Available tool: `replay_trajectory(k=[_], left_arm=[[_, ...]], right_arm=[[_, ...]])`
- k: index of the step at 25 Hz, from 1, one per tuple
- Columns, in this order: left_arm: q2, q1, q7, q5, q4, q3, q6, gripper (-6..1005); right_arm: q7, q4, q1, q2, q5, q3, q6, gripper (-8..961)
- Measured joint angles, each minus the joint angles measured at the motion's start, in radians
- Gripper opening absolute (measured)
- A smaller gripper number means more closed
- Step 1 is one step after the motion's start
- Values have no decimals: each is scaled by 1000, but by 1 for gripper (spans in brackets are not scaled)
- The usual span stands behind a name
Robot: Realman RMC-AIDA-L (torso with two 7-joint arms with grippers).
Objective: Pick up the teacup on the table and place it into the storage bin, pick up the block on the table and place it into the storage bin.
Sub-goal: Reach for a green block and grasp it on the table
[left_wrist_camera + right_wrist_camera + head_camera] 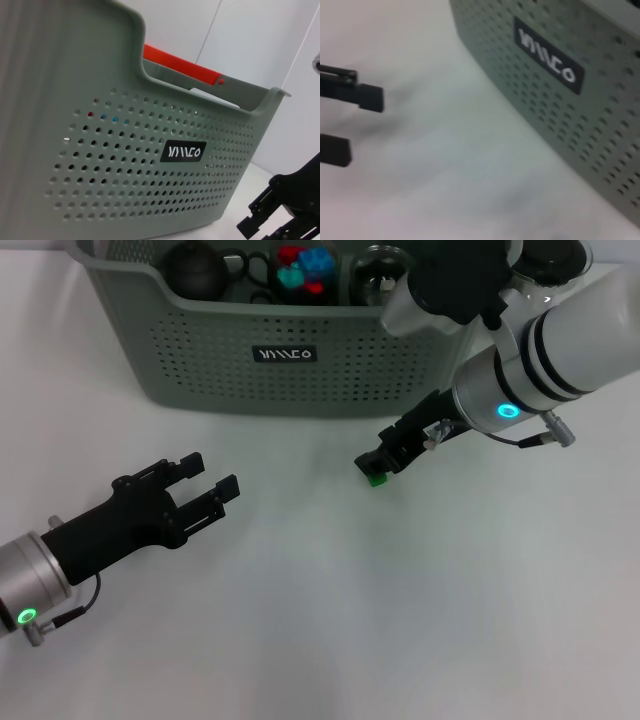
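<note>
Head view showed the small green block [377,479] sitting on the white table [330,620] right at the tips of the right gripper [378,466], whose black fingers were still partly open and not pinching it. From those fingers the large grey-green perforated plastic storage bin [200,370] lay just beyond and above, already holding a dark teapot-like vessel [196,268] and coloured items. The left gripper [209,483] rested farther off over bare table, fingers spread apart and holding nothing.
</note>
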Motion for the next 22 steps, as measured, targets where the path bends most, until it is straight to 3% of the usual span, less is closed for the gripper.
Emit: replay_trajectory(k=[22], left_arm=[[-2, -1, 0, -2, -4, 0, -2, 662]], right_arm=[[-85, 101, -27, 1, 163, -88, 204, 506]])
